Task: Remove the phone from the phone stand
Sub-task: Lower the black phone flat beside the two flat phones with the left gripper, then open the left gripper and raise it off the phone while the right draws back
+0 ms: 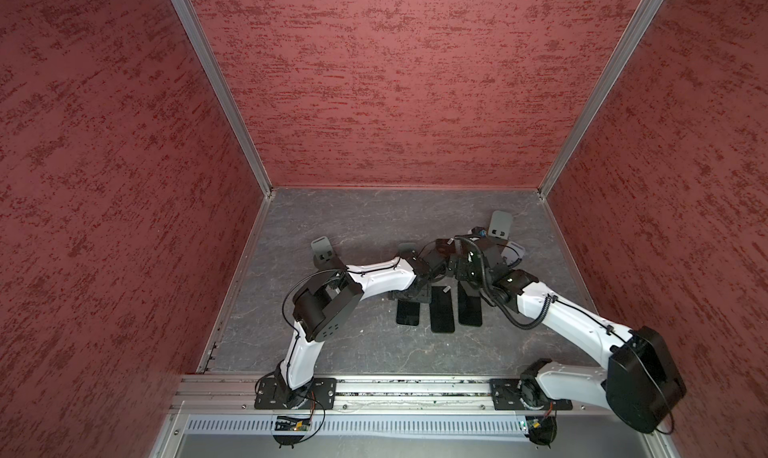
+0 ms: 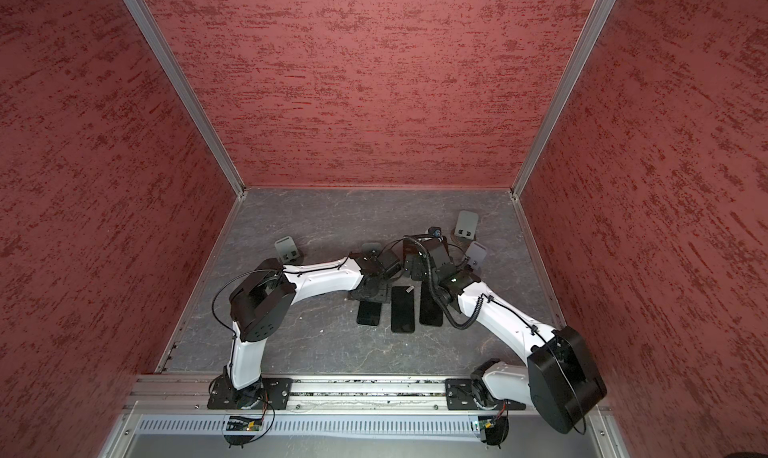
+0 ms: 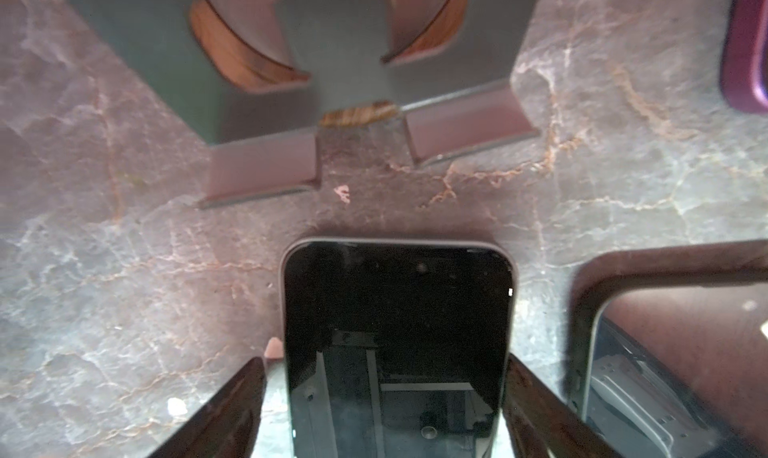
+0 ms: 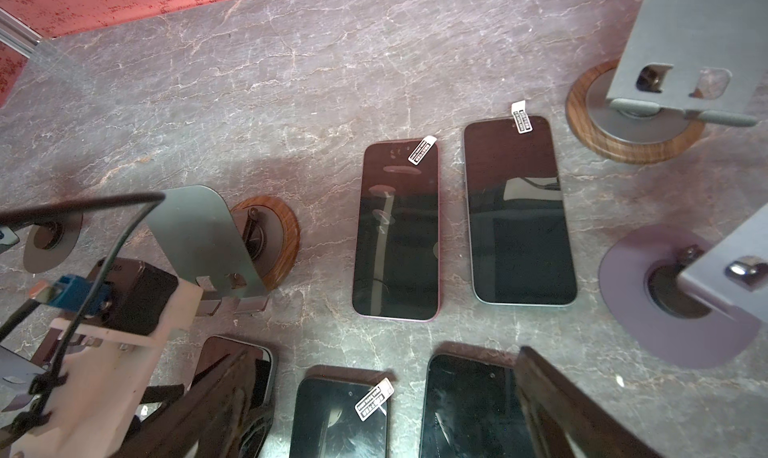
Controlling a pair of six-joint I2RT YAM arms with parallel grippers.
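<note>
Left wrist: phone (image 3: 395, 331) lies flat on the table (image 3: 104, 269), screen up, off the phone stand (image 3: 345, 40) and just in front of it. Glossy black glass, pale rounded rim, rig reflected in the screen. Jaws of left gripper (image 3: 384, 362) straddle it, parted, with a gap showing on one side, so no clamp. That gap can't be made out from above. In a top view the phone (image 1: 407, 314) is leftmost in a row of three, its far end under the gripper. Right wrist shows a maroon-rimmed phone (image 4: 397, 231) and a silver-rimmed phone (image 4: 519, 211), both with white sticker tabs. Jaws of right gripper (image 4: 386, 352) are spread wide, holding nothing.
</note>
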